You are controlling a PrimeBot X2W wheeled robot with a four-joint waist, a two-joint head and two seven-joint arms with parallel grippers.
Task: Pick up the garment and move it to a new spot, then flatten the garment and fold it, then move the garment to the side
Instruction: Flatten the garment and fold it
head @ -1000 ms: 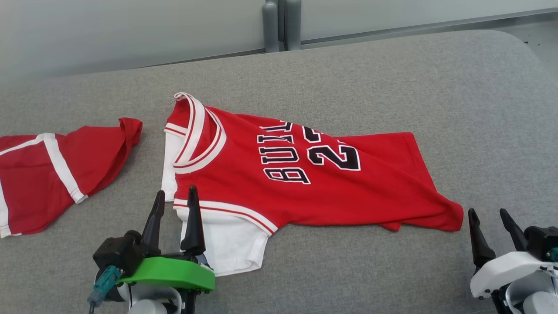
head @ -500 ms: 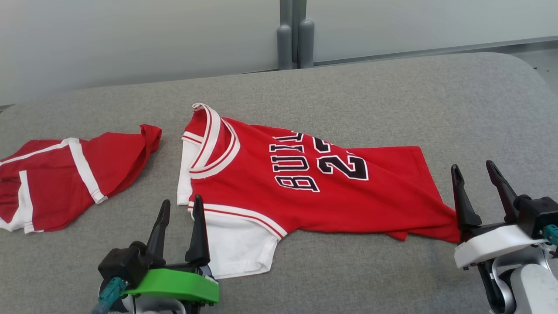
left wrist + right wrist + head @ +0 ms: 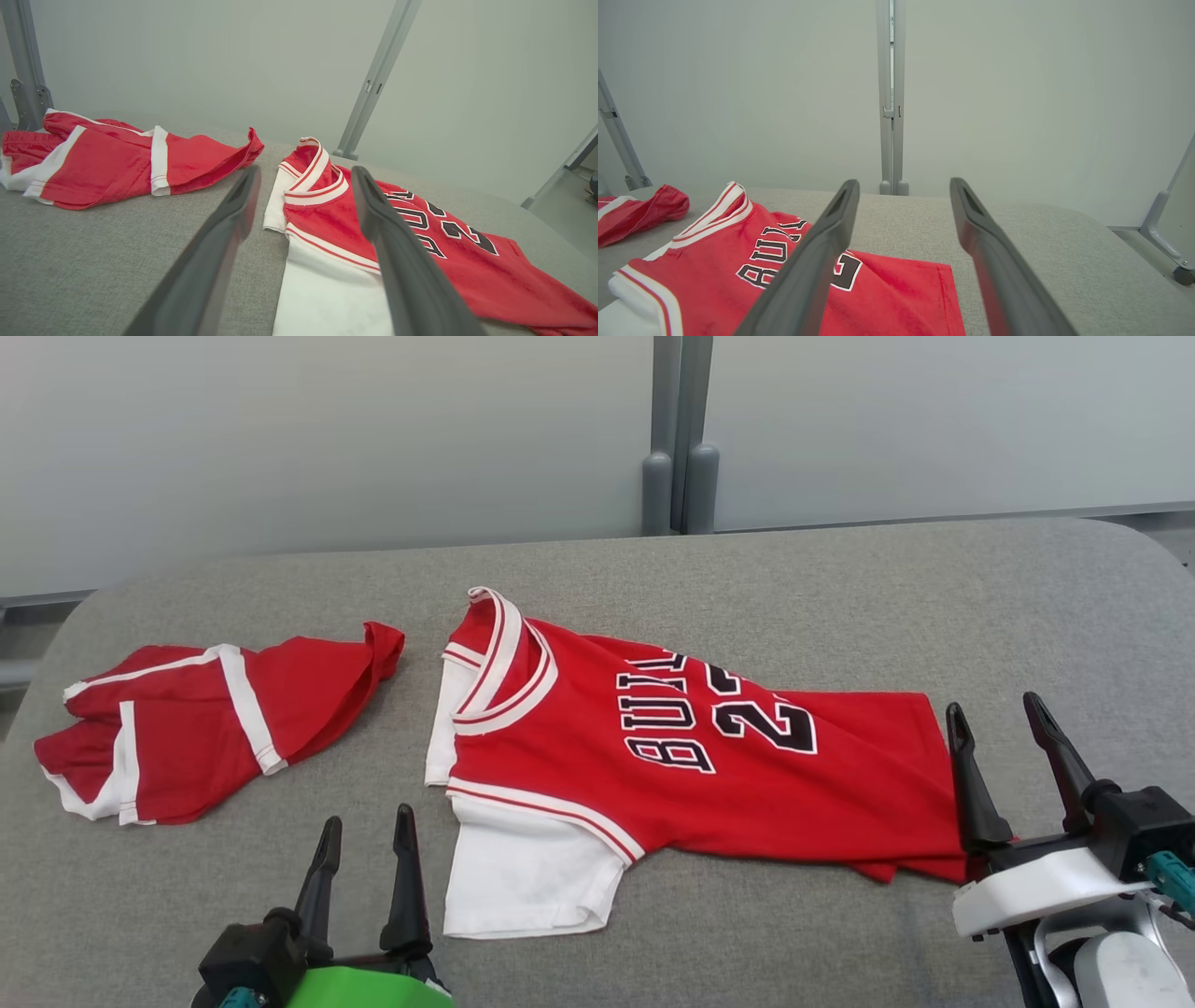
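A red jersey with white sleeves and black lettering (image 3: 691, 756) lies roughly flat on the grey table (image 3: 840, 597), collar to the left, hem to the right. It also shows in the left wrist view (image 3: 327, 224) and the right wrist view (image 3: 878, 289). My left gripper (image 3: 366, 829) is open, just left of the near white sleeve, nothing between its fingers. My right gripper (image 3: 994, 712) is open beside the jersey's hem at the right, holding nothing.
A pair of red shorts with white stripes (image 3: 215, 719) lies crumpled at the table's left end, also in the left wrist view (image 3: 117, 158). A pale wall with grey posts (image 3: 680, 439) stands behind the table. The table's rounded corners are at the back on both sides.
The head camera has tilted up, so everything sits lower in view and more wall shows. My right gripper has risen beside the jersey's hem. The left gripper sits lower in view.
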